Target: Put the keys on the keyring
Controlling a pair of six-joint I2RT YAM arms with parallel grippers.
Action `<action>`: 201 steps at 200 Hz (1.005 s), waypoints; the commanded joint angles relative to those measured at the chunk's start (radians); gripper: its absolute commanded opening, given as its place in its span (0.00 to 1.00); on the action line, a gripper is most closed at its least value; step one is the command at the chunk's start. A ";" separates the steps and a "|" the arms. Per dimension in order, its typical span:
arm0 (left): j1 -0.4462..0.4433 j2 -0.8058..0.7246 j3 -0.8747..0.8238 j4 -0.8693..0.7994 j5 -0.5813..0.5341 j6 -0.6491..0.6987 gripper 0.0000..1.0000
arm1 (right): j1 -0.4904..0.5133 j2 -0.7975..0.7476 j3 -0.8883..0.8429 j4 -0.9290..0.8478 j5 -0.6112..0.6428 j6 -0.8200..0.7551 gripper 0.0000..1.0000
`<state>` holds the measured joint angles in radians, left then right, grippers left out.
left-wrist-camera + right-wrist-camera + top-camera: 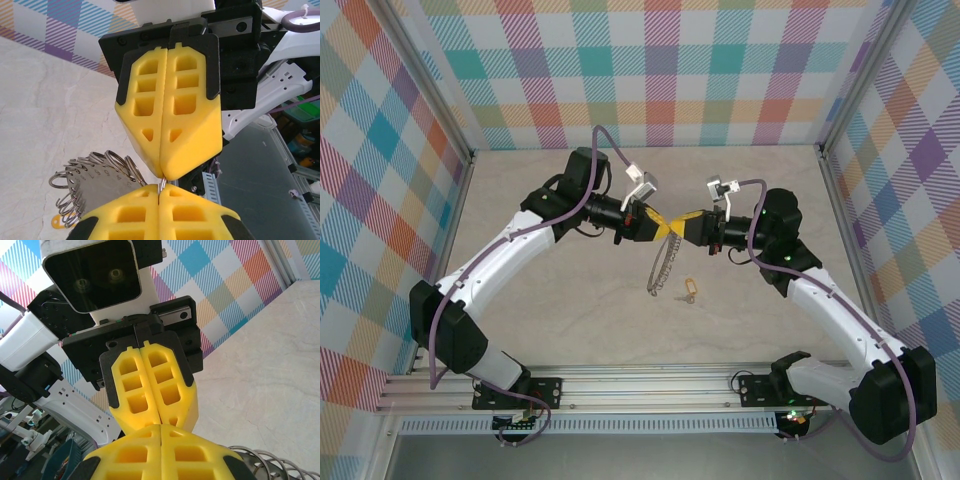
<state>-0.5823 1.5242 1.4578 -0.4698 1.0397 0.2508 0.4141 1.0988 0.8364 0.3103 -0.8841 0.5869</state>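
As both end effectors (666, 227) (680, 228) pinch the keyring (663, 268), plaid walls (660, 70) enclose the beige table (560, 300).

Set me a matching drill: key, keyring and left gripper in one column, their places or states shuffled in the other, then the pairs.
Things:
1. key
2. keyring
3. left gripper

Places or states:
A. shut, tip to tip with the right gripper
B. lying on the table
C. dangling from where the two grippers meet

Pairs: 1-B, 2-C, 3-A
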 commanded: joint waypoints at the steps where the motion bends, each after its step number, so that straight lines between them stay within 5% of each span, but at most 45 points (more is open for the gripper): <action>1: -0.018 -0.001 0.024 0.008 0.033 0.010 0.00 | 0.005 -0.004 0.026 0.013 0.000 -0.016 0.00; 38: -0.019 -0.028 0.004 0.024 -0.005 0.004 0.00 | -0.017 -0.015 0.025 -0.007 0.036 -0.002 0.00; 48: -0.019 -0.043 -0.009 0.035 -0.030 0.005 0.00 | -0.058 -0.041 0.008 0.000 0.066 0.030 0.17; 87: -0.019 -0.066 -0.023 0.025 -0.063 0.039 0.00 | -0.118 -0.139 -0.037 0.010 0.070 0.100 0.19; 131: -0.019 -0.007 0.054 -0.064 -0.045 0.091 0.00 | -0.112 -0.153 -0.075 0.011 -0.008 0.083 0.43; 201: -0.019 0.046 0.146 -0.163 -0.029 0.136 0.00 | -0.058 -0.053 -0.060 0.076 -0.014 0.072 0.41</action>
<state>-0.5915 1.5627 1.5528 -0.5930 0.9779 0.3508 0.3401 1.0199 0.7628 0.3214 -0.8764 0.6727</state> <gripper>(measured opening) 0.048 0.419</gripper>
